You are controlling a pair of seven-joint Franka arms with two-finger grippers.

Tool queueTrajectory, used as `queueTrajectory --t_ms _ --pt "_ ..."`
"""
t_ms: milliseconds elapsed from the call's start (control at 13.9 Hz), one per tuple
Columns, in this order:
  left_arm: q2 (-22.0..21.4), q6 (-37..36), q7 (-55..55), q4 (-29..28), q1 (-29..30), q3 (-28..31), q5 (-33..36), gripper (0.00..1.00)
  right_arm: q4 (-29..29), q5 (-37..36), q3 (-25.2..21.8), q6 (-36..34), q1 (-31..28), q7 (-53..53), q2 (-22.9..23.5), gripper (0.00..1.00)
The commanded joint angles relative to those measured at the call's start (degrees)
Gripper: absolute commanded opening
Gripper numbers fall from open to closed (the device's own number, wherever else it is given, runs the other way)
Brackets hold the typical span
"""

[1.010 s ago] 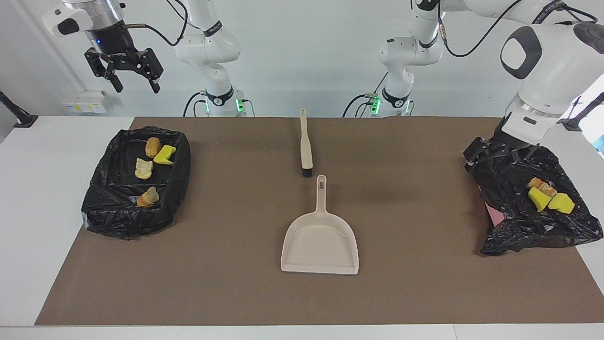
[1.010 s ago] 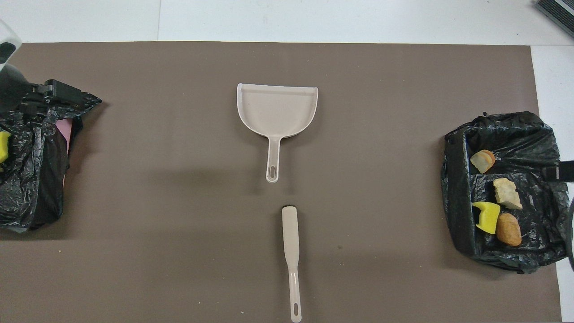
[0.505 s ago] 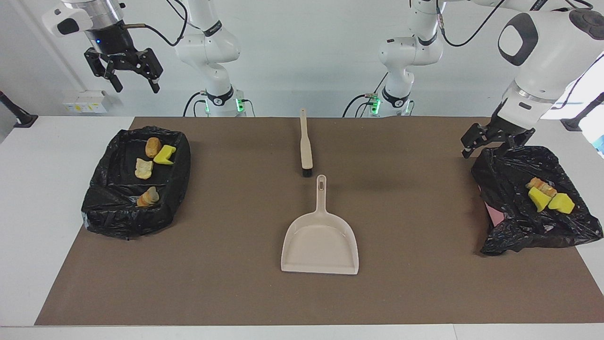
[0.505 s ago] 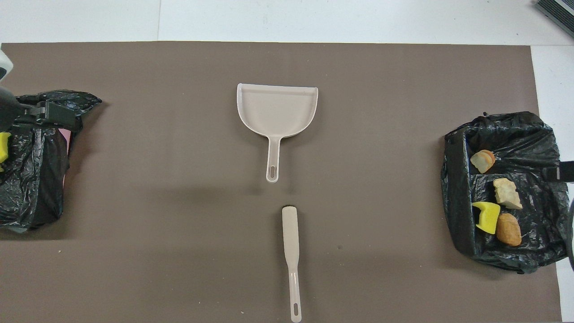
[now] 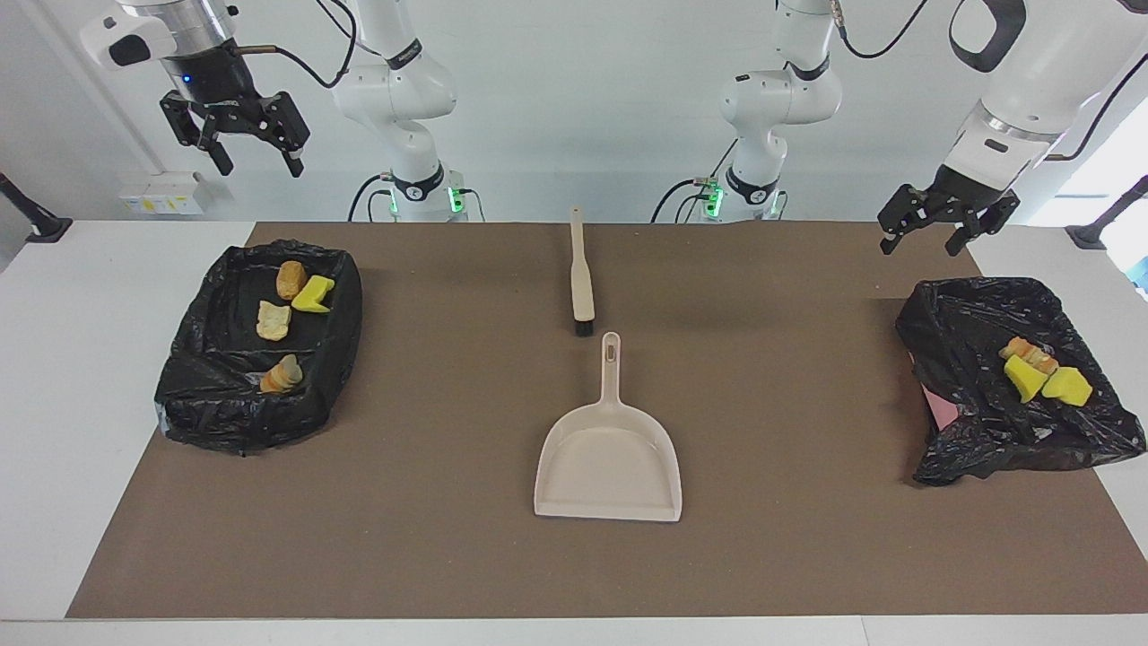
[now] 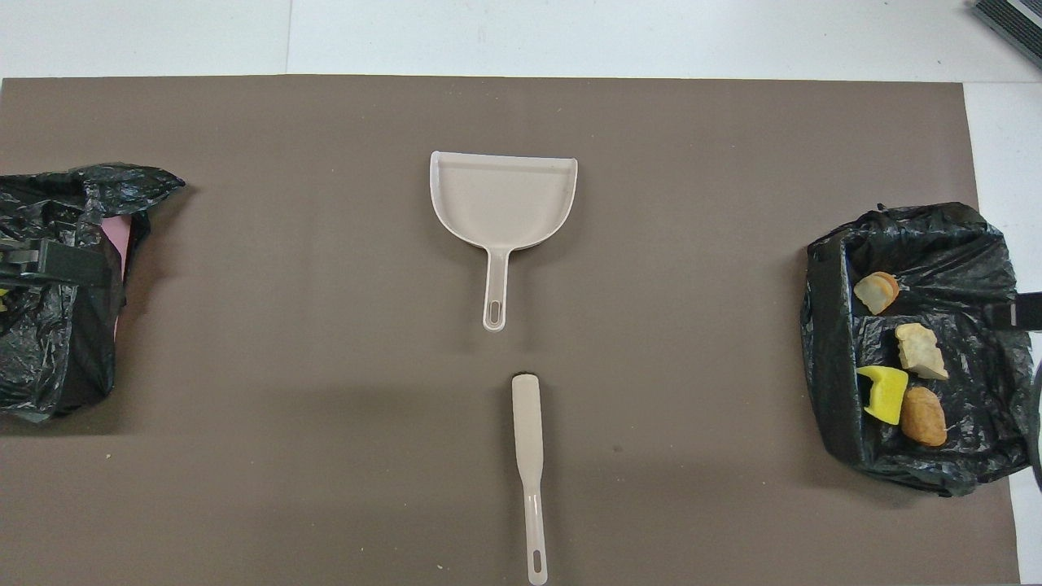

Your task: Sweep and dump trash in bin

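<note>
I see all seven foam trash lumps [image 5: 285, 321] in two black-bagged bins [image 5: 197, 399], dustpan [image 5: 610, 462] and brush [image 5: 581, 274] lying mid-table; left tool [image 5: 949, 229] and right tool [image 5: 240, 144] hang spread, empty—task looks finished.

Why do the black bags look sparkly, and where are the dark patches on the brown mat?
In the facing view, the crinkled black bag at the left arm's end catches the light in small white glints. The other black bag glints too. In the overhead view, a soft shadow lies on the brown mat beside the dustpan handle and near the brush.
</note>
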Motion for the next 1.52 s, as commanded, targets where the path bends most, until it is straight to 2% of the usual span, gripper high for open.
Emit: queueTrajectory --t_ms 0,722,1443 --pt "-0.3 -2.4 0.5 1.6 -0.1 -0.2 1.0 1.00 -1.7 -1.2 0.2 0.8 -0.4 -1.3 -1.3 1.00" --pt "2.2 -8.3 0.7 7.7 0.4 -0.2 1.0 1.00 -1.6 -1.2 0.2 0.9 -0.4 -1.1 -1.3 1.00" --pt "2.1 -7.6 0.7 7.7 0.1 -0.3 1.1 1.00 -1.7 -1.2 0.2 0.9 -0.4 -1.1 -1.3 1.00"
